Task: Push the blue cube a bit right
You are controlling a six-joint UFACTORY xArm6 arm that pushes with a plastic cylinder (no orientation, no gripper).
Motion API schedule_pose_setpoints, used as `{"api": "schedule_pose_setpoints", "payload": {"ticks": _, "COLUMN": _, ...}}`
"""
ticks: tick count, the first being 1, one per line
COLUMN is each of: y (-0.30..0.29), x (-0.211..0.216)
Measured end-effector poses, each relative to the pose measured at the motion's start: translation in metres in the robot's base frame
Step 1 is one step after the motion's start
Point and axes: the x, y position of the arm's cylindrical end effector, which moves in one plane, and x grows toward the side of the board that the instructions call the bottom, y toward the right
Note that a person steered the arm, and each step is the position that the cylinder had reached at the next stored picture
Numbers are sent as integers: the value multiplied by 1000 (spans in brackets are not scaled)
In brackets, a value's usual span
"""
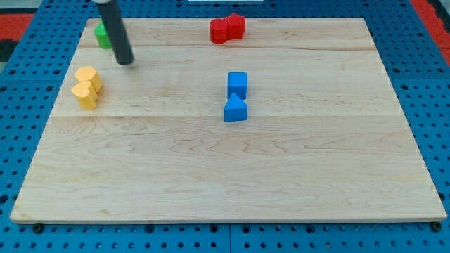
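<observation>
The blue cube [238,83] sits a little above the middle of the wooden board [225,176]. A blue triangular block [235,110] lies just below it, touching or nearly touching. My tip [125,62] is at the view's upper left, far left of the blue cube, between a green block [103,34] above it and the yellow blocks [87,87] below and to its left. The rod slants up toward the view's top.
Two yellow blocks sit together at the left edge. Two red blocks lie at the top centre. The green block is partly hidden behind the rod. Blue pegboard surrounds the board.
</observation>
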Motion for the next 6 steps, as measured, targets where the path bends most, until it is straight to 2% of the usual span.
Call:
{"api": "schedule_pose_setpoints", "payload": {"ticks": 1, "y": 46, "x": 54}}
{"api": "schedule_pose_setpoints", "payload": {"ticks": 2, "y": 108, "x": 65}}
{"api": "schedule_pose_setpoints", "payload": {"ticks": 3, "y": 177, "x": 58}}
{"api": "schedule_pose_setpoints", "payload": {"ticks": 4, "y": 199, "x": 47}}
{"api": "schedule_pose_setpoints", "payload": {"ticks": 6, "y": 181, "x": 25}}
